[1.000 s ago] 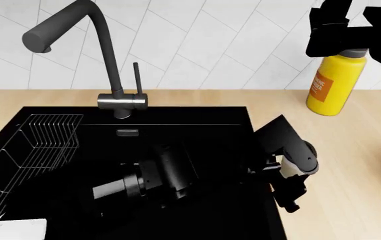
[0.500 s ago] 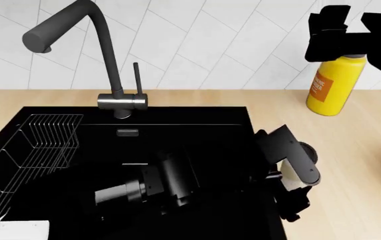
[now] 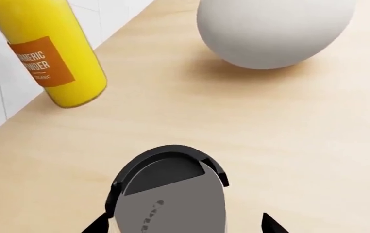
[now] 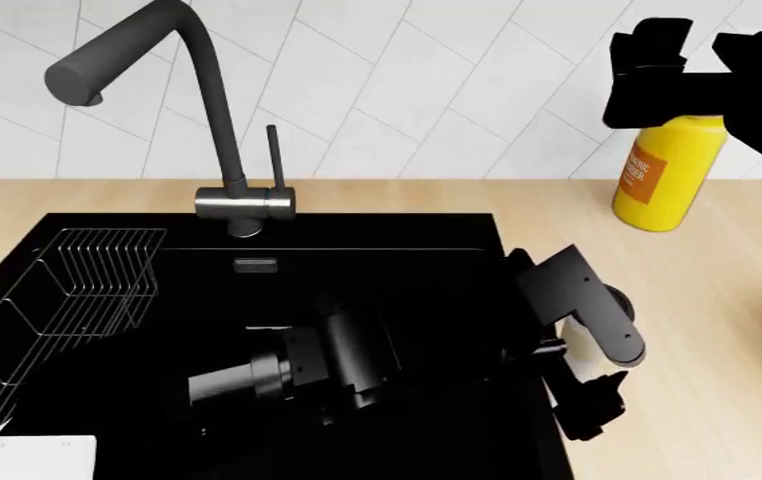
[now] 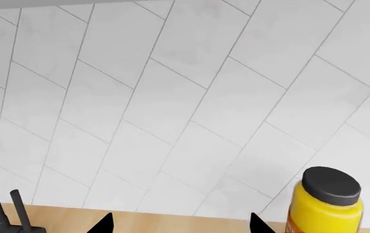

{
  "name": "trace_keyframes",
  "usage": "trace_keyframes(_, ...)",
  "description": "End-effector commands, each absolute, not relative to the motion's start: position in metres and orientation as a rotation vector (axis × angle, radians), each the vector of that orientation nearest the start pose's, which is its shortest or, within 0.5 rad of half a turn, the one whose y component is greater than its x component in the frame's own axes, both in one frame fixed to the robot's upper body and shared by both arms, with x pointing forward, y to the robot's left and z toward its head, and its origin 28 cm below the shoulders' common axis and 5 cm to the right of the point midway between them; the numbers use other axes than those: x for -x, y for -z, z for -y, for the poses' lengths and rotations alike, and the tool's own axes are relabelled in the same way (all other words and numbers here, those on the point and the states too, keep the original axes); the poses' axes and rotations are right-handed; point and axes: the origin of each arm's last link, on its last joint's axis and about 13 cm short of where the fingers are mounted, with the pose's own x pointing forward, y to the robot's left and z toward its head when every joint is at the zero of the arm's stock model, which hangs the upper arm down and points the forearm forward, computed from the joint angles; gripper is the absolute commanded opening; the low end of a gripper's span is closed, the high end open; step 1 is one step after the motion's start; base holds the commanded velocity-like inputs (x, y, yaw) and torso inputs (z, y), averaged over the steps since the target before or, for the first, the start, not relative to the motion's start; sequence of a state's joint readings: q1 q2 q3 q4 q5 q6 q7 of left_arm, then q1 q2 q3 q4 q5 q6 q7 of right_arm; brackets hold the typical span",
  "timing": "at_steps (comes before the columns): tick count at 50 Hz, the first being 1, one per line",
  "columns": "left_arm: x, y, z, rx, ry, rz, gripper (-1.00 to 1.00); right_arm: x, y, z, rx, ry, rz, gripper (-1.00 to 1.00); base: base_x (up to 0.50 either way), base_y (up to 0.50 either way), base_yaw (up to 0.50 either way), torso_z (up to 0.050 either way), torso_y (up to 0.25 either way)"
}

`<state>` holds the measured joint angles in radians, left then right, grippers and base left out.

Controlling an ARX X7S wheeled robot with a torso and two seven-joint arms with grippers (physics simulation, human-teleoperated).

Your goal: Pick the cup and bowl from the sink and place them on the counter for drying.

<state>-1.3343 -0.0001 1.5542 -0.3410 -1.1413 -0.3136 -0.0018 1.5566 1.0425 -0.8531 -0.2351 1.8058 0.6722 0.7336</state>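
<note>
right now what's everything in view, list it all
cup: 1, whitish with black top, between the left gripper's fingers, on the counter just right of the sink
bowl: 1, white, on the counter beyond the cup
bottle: 1, yellow with black cap and orange label, upright on the counter by the wall
sink: 1, black, set into the counter
faucet: 1, dark grey, behind the sink
rack: 1, wire, left side of the sink
counter: 1, beige wood-grain, around the sink
wall: white tiles, behind the counter
left gripper: black, open around the cup
right gripper: black, raised in front of the bottle, open
</note>
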Motion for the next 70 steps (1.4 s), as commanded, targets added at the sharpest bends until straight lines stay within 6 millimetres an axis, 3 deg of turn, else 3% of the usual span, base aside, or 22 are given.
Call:
trace_keyframes(1,-0.309,-0.168,-0.027,-0.406,1.17,-0.214,1.0,-0.245,-0.349,0.173,-0.042,-0.128,-0.016,1.0,0.0,0.0,0.0,0.0,0.0)
trace_keyframes(21,-0.292,-0.163,-0.036,-0.384,1.169,-0.218,1.0,-0.246,-0.348,0.17,-0.045,-0.132,-0.016,1.0,0.0,0.0,0.0,0.0,0.0)
trace_keyframes(29,-0.298,-0.16,-0.041,-0.393,1.125,-0.228,1.0,-0.248,-0.347,0.169,-0.051,-0.138,-0.015,1.0,0.0,0.0,0.0,0.0,0.0)
trace_keyframes(40,-0.29,-0.157,-0.045,-0.384,1.122,-0.238,1.0,-0.248,-0.345,0.169,-0.057,-0.138,-0.016,1.0,0.0,0.0,0.0,0.0,0.0)
trace_keyframes(54,-0.27,-0.162,-0.058,-0.375,1.119,-0.223,1.0,-0.248,-0.345,0.169,-0.062,-0.136,-0.01,1.0,0.0,0.0,0.0,0.0,0.0)
trace_keyframes(70,-0.268,-0.175,-0.078,-0.336,1.061,-0.193,1.0,-0.251,-0.343,0.169,-0.07,-0.124,-0.008,1.0,0.0,0.0,0.0,0.0,0.0)
